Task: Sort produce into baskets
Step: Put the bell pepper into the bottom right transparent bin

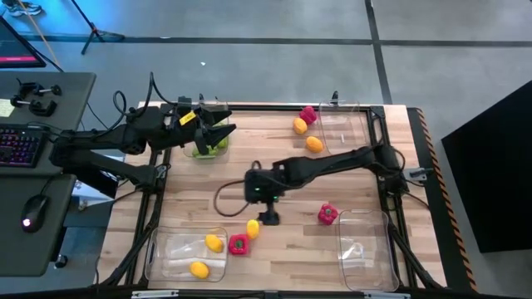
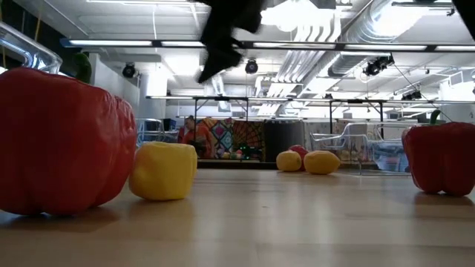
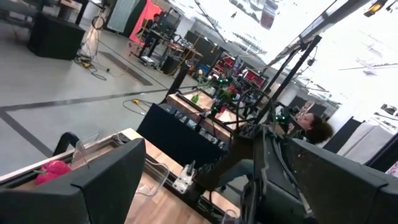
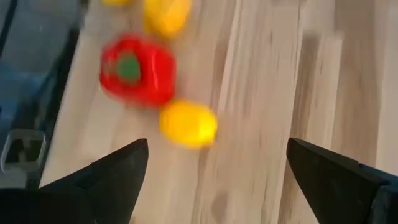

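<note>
a pale butcher-block tabletop (image 1: 291, 187) framed in black rails stands on a grey concrete floor (image 1: 266, 75) crossed by dark seams. beside it, a dark desk (image 1: 33, 241) carries a backlit keyboard (image 1: 18, 146) and a mouse (image 1: 32, 211). seen level across the wood, an open workshop stretches behind: white ceiling (image 2: 148, 22) with long strip lights (image 2: 119, 43), silver ductwork (image 2: 326, 33), black metal racks (image 2: 297, 100) and a patterned, multicoloured panel (image 2: 219, 137). cables (image 3: 134, 102) trail over the floor, and a person (image 3: 311, 127) sits beyond the frames.
</note>
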Controlling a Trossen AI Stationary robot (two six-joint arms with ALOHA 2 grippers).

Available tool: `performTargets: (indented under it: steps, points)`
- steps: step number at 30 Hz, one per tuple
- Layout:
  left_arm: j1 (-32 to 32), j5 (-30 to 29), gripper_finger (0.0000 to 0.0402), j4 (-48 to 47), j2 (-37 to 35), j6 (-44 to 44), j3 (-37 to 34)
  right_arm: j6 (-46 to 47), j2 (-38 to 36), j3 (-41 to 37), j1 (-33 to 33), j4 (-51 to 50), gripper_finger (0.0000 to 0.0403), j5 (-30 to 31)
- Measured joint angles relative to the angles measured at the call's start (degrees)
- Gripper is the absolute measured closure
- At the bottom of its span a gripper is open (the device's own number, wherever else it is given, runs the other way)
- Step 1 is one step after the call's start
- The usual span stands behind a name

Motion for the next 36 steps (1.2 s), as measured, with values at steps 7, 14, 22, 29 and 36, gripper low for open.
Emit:
performTargets:
  steps: [7, 14, 22, 29, 36]
  points:
    - [0.0, 0.0, 0.0025, -0.1, 0.0, 1.3, 0.0, 17.2, -21.6, -31.9, -0.4, 18.0, 0.0031, -0.3]
    - [0.0, -1.4, 0.0025, 0.0, 0.8, 1.9, 0.0, 44.2, -38.8, -49.1, 1.8, 34.5, 0.0031, 11.2]
    - [0.0, -1.4, 0.0025, 0.0, 2.6, 1.3, 0.0, 52.2, -43.3, -56.1, 6.1, 46.5, 0.0031, 21.9]
    - [0.0, -0.8, 0.0025, -0.2, 3.9, 0.3, 0.0, 56.7, -42.9, -53.4, 5.9, 30.0, 0.003, 13.3]
    - [-0.9, 2.2, 0.0025, -0.3, 4.0, 0.3, 0.0, 52.7, -40.9, -41.3, 4.4, -3.6, 0.003, 18.6]
